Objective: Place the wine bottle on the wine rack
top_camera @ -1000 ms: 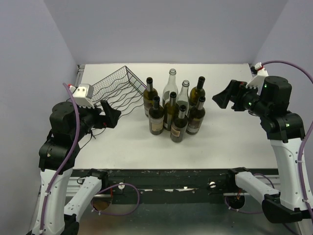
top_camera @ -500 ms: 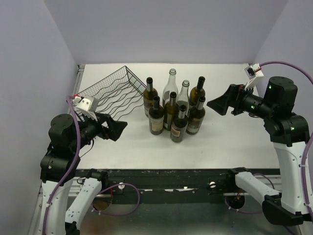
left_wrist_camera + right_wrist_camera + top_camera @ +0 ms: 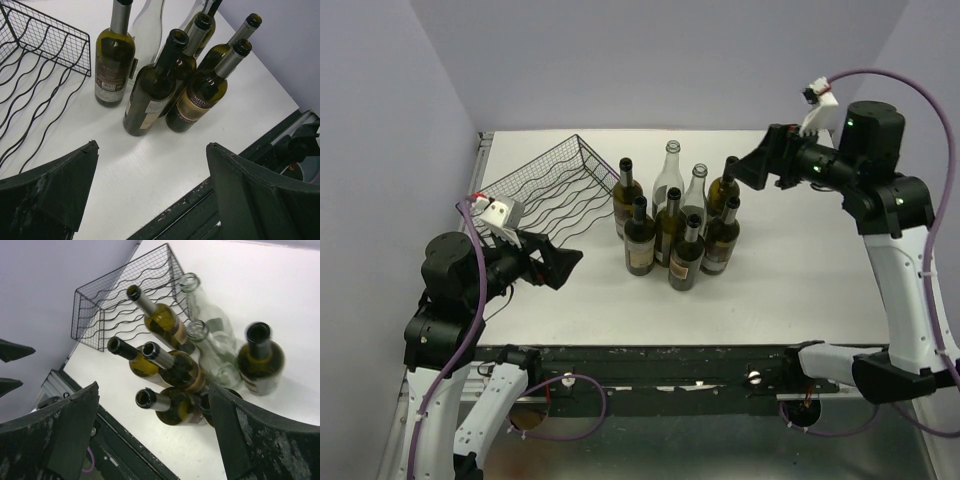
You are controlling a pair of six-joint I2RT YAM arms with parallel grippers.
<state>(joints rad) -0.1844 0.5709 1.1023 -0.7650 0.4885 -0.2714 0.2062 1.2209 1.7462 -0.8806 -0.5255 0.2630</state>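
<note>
The black wire wine rack lies on the white table at the back left, and no bottle rests on it. It also shows in the left wrist view and the right wrist view. Several wine bottles stand upright in a cluster at mid-table; most are dark green and two are clear glass. My left gripper is open and empty, raised above the table left of the cluster. My right gripper is open and empty, raised above the cluster's right side.
The table's black front rail runs along the near edge and shows in both wrist views. Purple walls close in the left, back and right. Purple cables hang from both arms.
</note>
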